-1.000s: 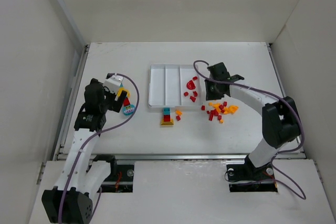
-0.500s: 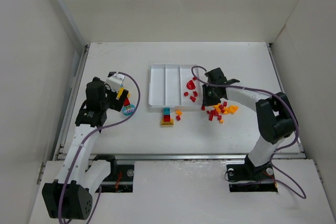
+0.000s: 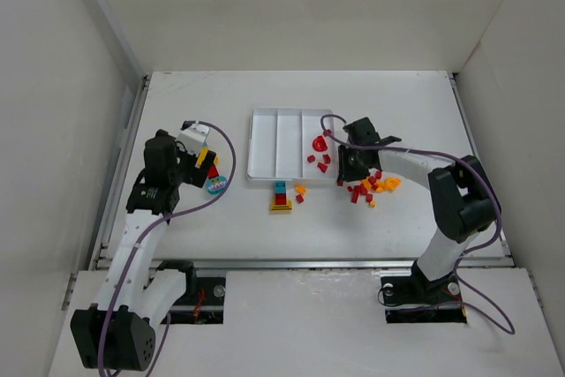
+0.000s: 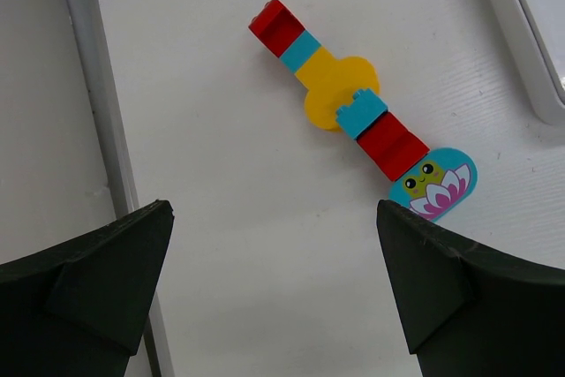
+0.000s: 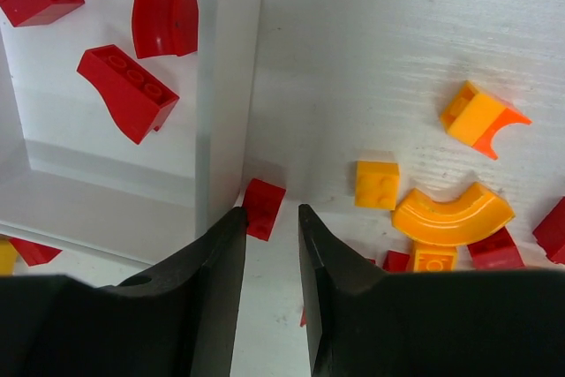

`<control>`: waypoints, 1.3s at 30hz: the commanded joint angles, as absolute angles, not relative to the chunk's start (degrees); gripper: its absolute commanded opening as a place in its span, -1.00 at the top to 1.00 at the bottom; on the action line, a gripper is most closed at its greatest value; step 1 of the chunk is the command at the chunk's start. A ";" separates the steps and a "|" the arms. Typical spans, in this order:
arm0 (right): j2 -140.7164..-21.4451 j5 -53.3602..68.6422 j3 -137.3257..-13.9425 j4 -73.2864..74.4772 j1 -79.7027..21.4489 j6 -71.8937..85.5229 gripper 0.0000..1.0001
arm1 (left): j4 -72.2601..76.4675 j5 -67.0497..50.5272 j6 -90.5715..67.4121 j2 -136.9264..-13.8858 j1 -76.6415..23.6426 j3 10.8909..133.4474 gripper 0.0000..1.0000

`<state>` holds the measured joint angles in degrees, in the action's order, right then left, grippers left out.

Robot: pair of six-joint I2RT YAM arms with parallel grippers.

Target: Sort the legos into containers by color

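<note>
The white tray point(image 3: 250, 143) has three long compartments; the right one holds several red legos point(image 3: 320, 156). Red and orange legos point(image 3: 369, 186) lie loose to its right. My right gripper point(image 3: 342, 176) is low at the tray's near right corner. In the right wrist view its jaws point(image 5: 269, 218) stand narrowly open, with a small red brick point(image 5: 264, 206) at the fingertips against the tray wall point(image 5: 225, 86). My left gripper point(image 4: 274, 218) is wide open and empty, just short of a red, teal and yellow clump point(image 4: 349, 112), which also shows in the top view point(image 3: 212, 174).
A stacked multicolour clump point(image 3: 281, 199) and a small orange and a small red brick lie in front of the tray. In the right wrist view, orange bricks point(image 5: 377, 184) and a curved orange piece point(image 5: 452, 214) lie right of the fingers. Side walls enclose the table.
My right gripper has moved toward the near edge, from beside the tray's right compartment down to the tray's near right corner. The left arm has barely shifted.
</note>
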<state>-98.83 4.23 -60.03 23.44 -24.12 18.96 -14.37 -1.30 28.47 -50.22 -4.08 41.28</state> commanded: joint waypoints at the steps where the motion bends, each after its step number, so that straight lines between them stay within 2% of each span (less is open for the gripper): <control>1: -98.96 4.49 -60.29 20.30 -26.63 20.21 0.28 | -12.57 -1.93 28.39 -48.43 -4.31 43.15 -1.00; 19: -98.88 -0.88 -61.35 22.41 -31.99 23.03 0.21 | -12.57 -1.93 29.44 -46.85 -4.31 40.87 -1.00; 25: -101.69 -1.93 -60.64 22.41 -29.98 24.17 0.49 | -12.57 -1.93 29.44 -46.85 -4.31 40.34 -1.00; 30: -100.46 -4.47 -58.89 22.41 -26.02 23.21 0.49 | -12.57 -1.93 29.97 -46.85 -4.31 40.34 -1.00; 37: -100.46 -6.50 -63.36 24.60 -26.02 20.04 0.49 | -11.51 -2.46 29.97 -46.85 -4.31 40.34 -1.00; 39: -99.84 -6.50 -63.89 24.61 -26.02 19.43 0.41 | -11.51 -2.46 29.97 -46.85 -4.31 40.34 -1.00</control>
<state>-99.57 -3.86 -61.43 23.14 -26.17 21.52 -14.35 -1.56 29.63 -47.81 -4.08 40.62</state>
